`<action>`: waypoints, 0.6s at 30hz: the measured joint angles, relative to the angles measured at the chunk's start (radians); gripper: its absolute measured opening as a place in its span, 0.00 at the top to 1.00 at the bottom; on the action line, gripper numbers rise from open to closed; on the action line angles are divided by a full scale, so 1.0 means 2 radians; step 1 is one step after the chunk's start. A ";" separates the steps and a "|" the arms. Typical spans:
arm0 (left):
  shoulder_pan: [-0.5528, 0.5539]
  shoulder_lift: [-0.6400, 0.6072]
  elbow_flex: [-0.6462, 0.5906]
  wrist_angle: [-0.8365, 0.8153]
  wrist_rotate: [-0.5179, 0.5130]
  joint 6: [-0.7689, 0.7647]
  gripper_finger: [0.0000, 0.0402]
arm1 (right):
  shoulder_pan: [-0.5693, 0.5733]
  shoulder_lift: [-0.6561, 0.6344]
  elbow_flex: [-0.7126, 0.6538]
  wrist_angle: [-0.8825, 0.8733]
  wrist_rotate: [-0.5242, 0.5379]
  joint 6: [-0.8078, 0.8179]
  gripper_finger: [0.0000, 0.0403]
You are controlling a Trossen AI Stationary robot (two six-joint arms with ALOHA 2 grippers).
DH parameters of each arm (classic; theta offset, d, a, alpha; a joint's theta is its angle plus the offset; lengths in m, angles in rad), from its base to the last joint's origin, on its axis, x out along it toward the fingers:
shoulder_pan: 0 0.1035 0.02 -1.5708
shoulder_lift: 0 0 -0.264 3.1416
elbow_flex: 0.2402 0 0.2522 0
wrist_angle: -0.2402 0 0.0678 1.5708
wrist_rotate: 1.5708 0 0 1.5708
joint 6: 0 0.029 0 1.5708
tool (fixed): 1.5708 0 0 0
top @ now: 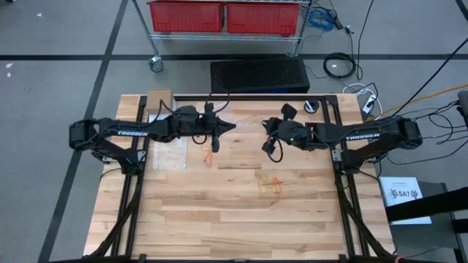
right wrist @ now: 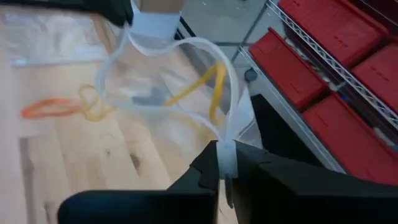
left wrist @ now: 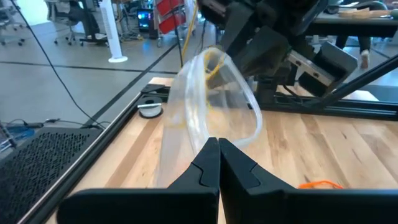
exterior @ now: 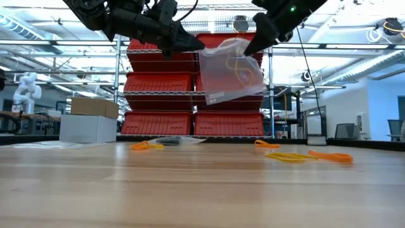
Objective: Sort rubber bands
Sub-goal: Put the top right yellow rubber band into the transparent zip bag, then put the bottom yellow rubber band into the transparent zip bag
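Note:
A clear plastic bag (exterior: 231,69) hangs in the air above the table's middle, stretched between both grippers with its mouth held open. A few yellow rubber bands (right wrist: 199,87) lie inside it. My left gripper (exterior: 192,43) is shut on one side of the mouth and my right gripper (exterior: 255,42) is shut on the other. Loose orange bands (top: 209,153) lie flat on the wood under the left gripper. A small cluster of yellow and orange bands (top: 269,183) lies nearer the near edge. My left gripper pinches the bag's mouth rim (left wrist: 208,134) between its two shut fingers, coming level from the table's left. The bag is lifted clear and hangs below and beyond the fingertips. My right gripper pinches the opposite rim strip (right wrist: 228,146) between its shut fingers, coming from the table's right and slanting down. The rim stands in an open loop between the two holds.
A second clear bag (top: 165,151) lies flat on the table's left part. A cardboard box (top: 159,98) stands at the far left corner, and a black case (top: 259,74) lies beyond the far edge. Red bins (exterior: 190,82) fill a shelf behind the table.

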State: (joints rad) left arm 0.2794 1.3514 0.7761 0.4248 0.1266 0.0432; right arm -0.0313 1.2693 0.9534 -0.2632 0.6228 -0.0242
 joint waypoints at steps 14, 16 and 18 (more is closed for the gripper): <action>-0.001 0.001 0.000 0.009 -0.004 -0.006 1.00 | -0.001 0.012 0.015 -0.017 -0.044 0.028 1.00; -0.003 0.002 0.000 0.009 -0.005 -0.006 1.00 | -0.004 0.021 0.015 -0.012 -0.062 0.033 1.00; -0.006 0.002 0.000 0.010 -0.009 -0.006 1.00 | -0.008 0.031 0.015 -0.003 -0.082 0.037 1.00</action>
State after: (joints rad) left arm 0.2671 1.3544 0.7761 0.4445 0.1093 0.0315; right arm -0.0477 1.3312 0.9829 -0.2693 0.4585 0.0499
